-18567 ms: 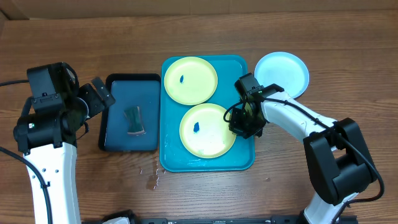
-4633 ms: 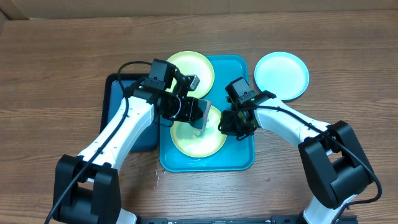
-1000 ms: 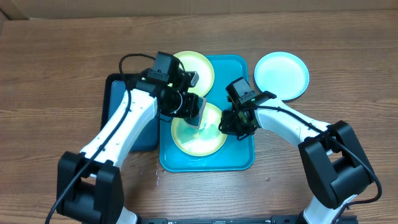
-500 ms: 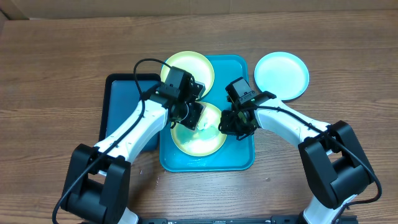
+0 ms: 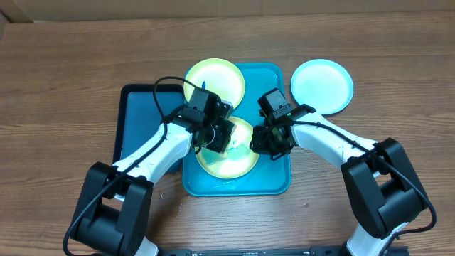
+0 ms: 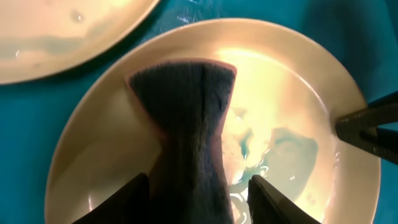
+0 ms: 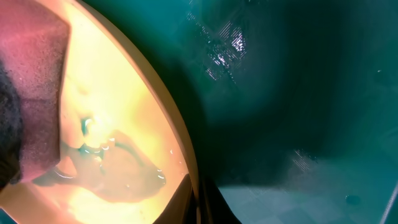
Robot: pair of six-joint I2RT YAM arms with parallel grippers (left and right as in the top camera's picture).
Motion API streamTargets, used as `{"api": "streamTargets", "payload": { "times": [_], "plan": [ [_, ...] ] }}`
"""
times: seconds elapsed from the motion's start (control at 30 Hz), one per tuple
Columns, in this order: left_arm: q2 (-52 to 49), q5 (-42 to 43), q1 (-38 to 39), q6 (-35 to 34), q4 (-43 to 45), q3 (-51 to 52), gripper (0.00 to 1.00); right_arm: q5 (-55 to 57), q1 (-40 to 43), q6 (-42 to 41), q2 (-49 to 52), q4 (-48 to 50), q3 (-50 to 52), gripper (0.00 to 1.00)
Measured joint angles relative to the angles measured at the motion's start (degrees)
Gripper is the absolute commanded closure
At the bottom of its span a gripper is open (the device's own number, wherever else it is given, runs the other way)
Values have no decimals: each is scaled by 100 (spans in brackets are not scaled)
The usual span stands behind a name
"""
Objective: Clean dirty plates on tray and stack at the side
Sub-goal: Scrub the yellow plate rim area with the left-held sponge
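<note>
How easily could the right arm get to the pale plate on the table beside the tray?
Probably yes: the pale plate lies uncovered beside that arm. But the right pincer is shut on the rim of the near plate, under the sponge between the left pincer's open fingers, so it must let go first.

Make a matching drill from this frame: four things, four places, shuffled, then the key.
Things
1. sponge
2. right claw
3. pale plate
4. far plate

Places
A. on the bare table, right of the tray
B. closed on the right rim of the near plate
C. at the tray's far end
D. between the left claw's open fingers, on the near plate

Pairs: 1-D, 2-B, 3-A, 4-C
</note>
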State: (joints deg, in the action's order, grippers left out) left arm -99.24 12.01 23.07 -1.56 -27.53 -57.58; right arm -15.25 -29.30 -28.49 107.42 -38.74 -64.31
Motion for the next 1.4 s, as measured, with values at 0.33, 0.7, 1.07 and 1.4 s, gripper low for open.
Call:
{"api": "streamTargets", "payload": {
  "times": [0.33, 0.7, 1.07, 1.4],
  "plan": [
    [0, -31, 0, -13, -87, 2, 65, -2, 2, 2, 0, -2, 0, 96],
    [0, -28, 11, -129, -350, 109, 75, -9, 0, 2, 0, -9, 0, 96],
    [-162, -4, 9, -258, -461, 105, 96, -39, -4, 0, 0, -2, 2, 96],
    [-229, 66, -57, -260, -57, 94, 96, 0, 2, -2, 0, 4, 2, 96]
  ]
}}
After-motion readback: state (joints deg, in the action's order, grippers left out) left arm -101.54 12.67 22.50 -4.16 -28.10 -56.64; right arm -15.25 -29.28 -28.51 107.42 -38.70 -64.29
